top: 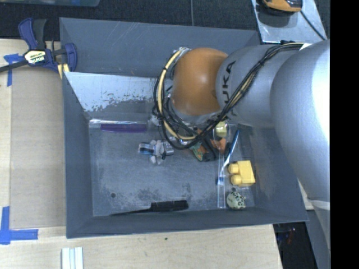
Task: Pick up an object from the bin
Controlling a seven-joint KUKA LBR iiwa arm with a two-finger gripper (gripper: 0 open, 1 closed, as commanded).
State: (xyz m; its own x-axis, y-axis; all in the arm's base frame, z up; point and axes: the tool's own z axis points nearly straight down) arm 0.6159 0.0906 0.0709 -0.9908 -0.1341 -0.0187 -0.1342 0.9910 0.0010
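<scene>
So far nothing is lifted: every loose thing lies on the floor of the scuffed grey metal bin (pixel 78 167), so the pick itself is left to do. The claw (pixel 182 134) hangs in the upper middle of the frame under the arm's smooth orange wrist cover and looped cables, and I cannot tell whether it is open or closed. Nearest it are a small blue-and-silver jumble of hard parts (pixel 156 150), just lower left, and an orange-and-green piece (pixel 208 149), just lower right; either could be the target. Farther off lie a purple pen in glossy clear wrap (pixel 123 128), a blocky yellow plastic toy (pixel 242 172), a speckled round lump (pixel 235 199) and a flat black bar (pixel 168 206).
</scene>
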